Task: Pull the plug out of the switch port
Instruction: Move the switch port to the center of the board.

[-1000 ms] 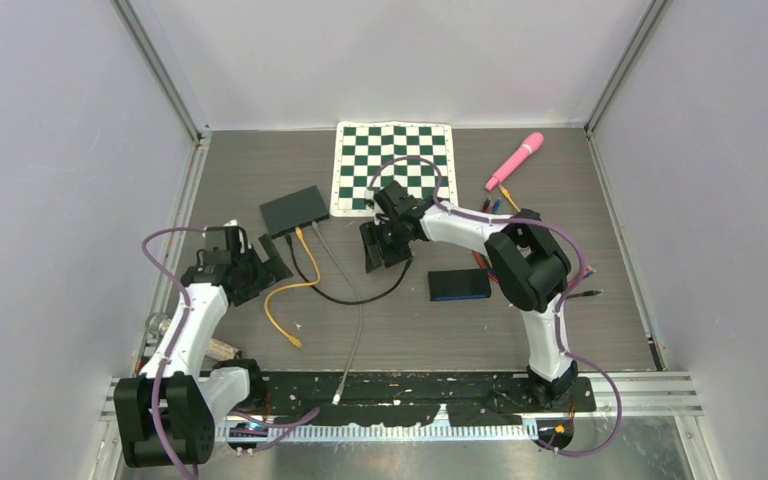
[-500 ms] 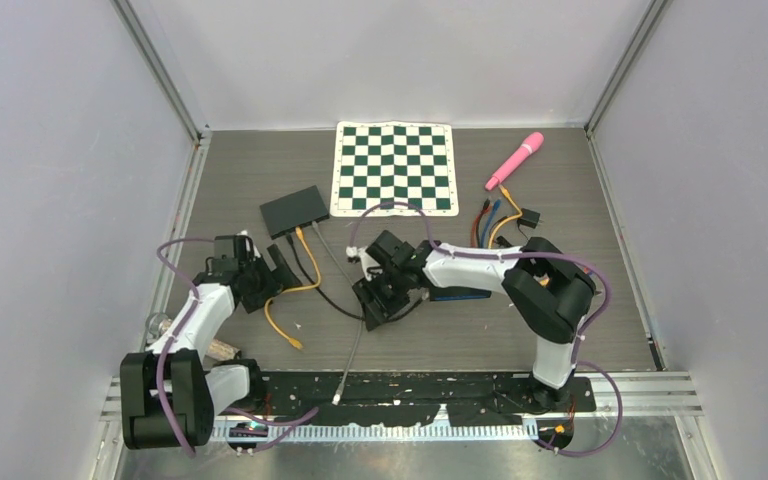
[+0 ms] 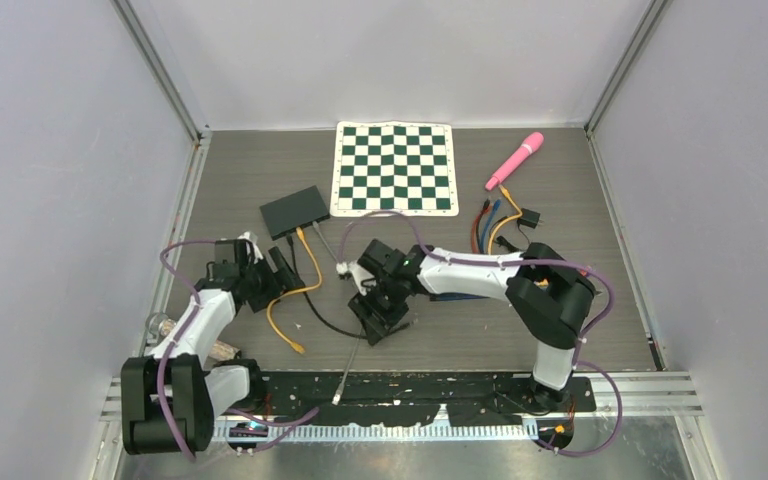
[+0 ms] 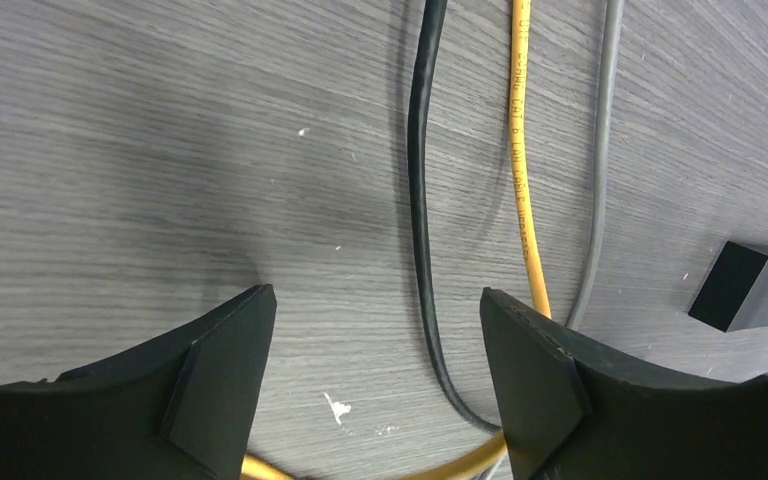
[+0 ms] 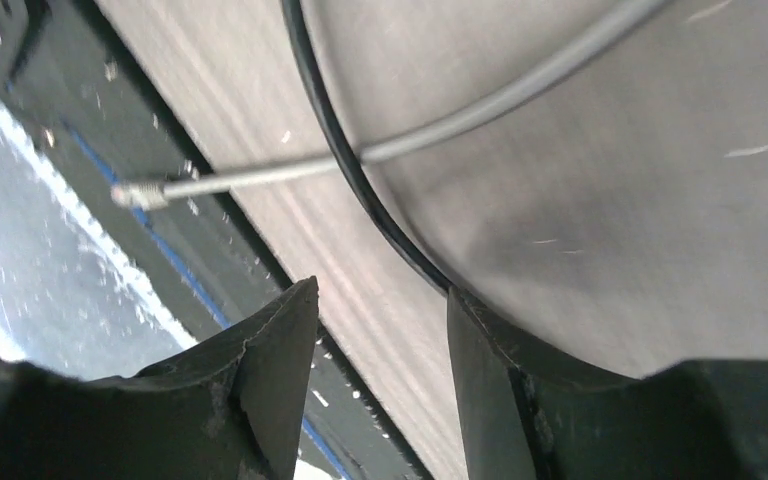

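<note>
The black switch (image 3: 295,211) lies left of the chess mat, with a yellow cable (image 3: 305,262), a black cable (image 3: 310,290) and a grey cable (image 3: 355,335) running from its near side; the plugs there are too small to tell apart. My left gripper (image 3: 282,268) stands open just in front of the switch. In the left wrist view the black cable (image 4: 418,200) passes between the left gripper's (image 4: 375,335) fingers untouched, with the yellow cable (image 4: 520,180) at the right finger. My right gripper (image 3: 372,322) is open and empty over the black cable (image 5: 360,190) and the grey cable (image 5: 480,115).
The grey cable's free plug (image 5: 140,193) lies on the black strip (image 3: 410,390) at the table's front edge. A chess mat (image 3: 396,168), a pink stick (image 3: 515,160), loose coloured leads (image 3: 488,222) and a small black block (image 3: 531,217) lie behind the right arm.
The right arm swung from the chess mat toward the near side, down over the black and grey cables. The left gripper shifted slightly right and its jaws narrowed.
</note>
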Motion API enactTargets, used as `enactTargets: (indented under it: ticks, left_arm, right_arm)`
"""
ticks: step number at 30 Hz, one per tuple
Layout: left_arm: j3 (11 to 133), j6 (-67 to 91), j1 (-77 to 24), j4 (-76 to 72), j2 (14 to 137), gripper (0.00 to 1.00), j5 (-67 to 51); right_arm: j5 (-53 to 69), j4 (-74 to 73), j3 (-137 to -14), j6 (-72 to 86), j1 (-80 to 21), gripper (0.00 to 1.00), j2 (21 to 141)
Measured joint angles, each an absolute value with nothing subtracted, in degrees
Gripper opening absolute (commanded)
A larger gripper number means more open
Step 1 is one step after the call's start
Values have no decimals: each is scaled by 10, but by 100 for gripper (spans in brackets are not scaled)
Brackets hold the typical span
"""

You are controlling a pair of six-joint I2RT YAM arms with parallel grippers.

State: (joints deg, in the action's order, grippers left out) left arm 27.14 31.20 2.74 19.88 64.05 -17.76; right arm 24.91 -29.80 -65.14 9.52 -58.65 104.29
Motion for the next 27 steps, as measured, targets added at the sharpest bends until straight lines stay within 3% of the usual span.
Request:
enactTargets:
  ticks: [5,10,18,24,27]
  left_arm:
    - [271,309,27,224,583,100,-138]
    - [276,307,27,250,540,100,-99]
    - [284,299,27,271,520,100,-73]
    - [284,295,27,281,506,100,-64]
    - [284,293,27,282,506,100,-61]
  right_arm:
    - [197,-313,-745,109,-520,58,1045]
    - [176,-295,-897,141,-464,58,1122]
    - [177,-302,-1148,180,-462,58,1354]
    - [181,-316,-1209,195,-463,55,1414]
    - [181,-317,-1210,197,-464,46,1414]
